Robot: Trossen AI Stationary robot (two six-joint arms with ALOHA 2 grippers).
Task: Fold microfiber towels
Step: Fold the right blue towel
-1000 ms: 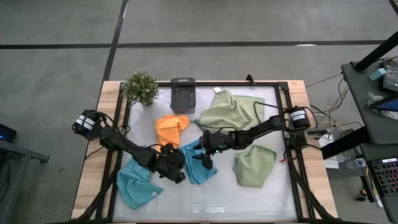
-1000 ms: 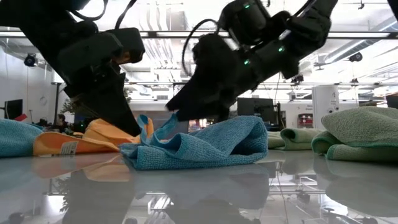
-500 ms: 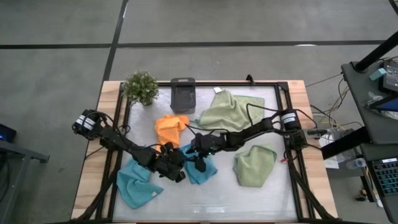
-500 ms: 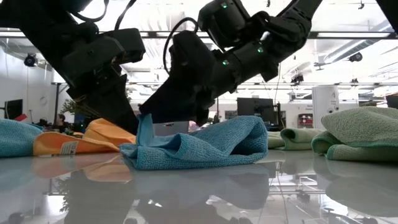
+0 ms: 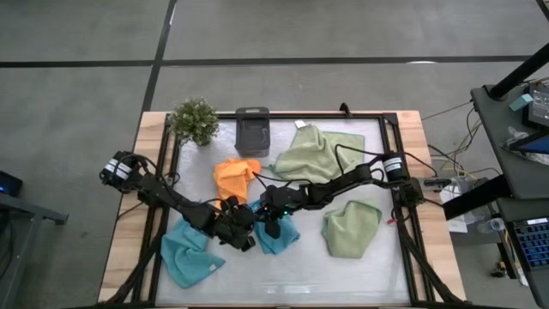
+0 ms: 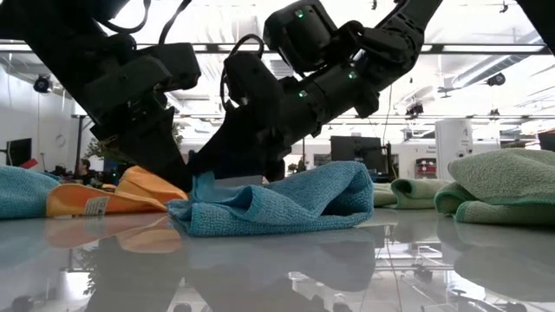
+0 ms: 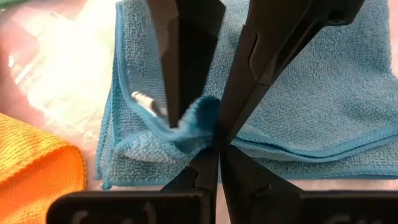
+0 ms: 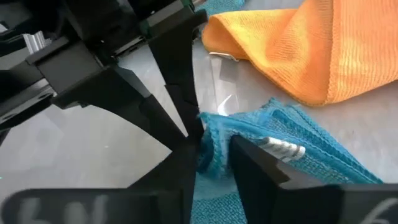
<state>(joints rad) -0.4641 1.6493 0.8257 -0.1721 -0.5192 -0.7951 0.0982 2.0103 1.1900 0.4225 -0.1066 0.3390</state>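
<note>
A light blue towel (image 5: 283,237) lies rumpled mid-table, one raised bit of its edge (image 7: 200,114) standing up. My left gripper (image 5: 254,223) is shut at that raised bit. My right gripper (image 5: 268,225) reaches in from the table's right, and its fingers (image 8: 261,167) close on the same raised bit from the opposite side. An orange towel (image 5: 237,177) lies just beyond them. A second blue towel (image 5: 189,259) lies near left. Two green towels (image 5: 319,154) (image 5: 352,228) lie on the right. My left gripper pinches the blue towel's raised edge (image 7: 211,142) at its fingertips, slanting down from the table's left. The rest of the towel lies on the table. My right gripper has the same raised fold (image 8: 212,149) between its two fingers, slanting down from the table's right, just beside my left fingertips (image 8: 194,130). A white label (image 8: 281,149) lies next to it.
A dark grey box (image 5: 252,129) and a small potted plant (image 5: 194,120) stand at the far edge. A black frame (image 5: 388,129) borders the glossy work surface. The two arms meet close together over the middle.
My right gripper has moved toward the table's left and a little down, up to my left gripper, and its fingers have drawn together around the blue towel's raised edge. That raised edge has shifted toward my left gripper; the rest of the towel has stayed put.
</note>
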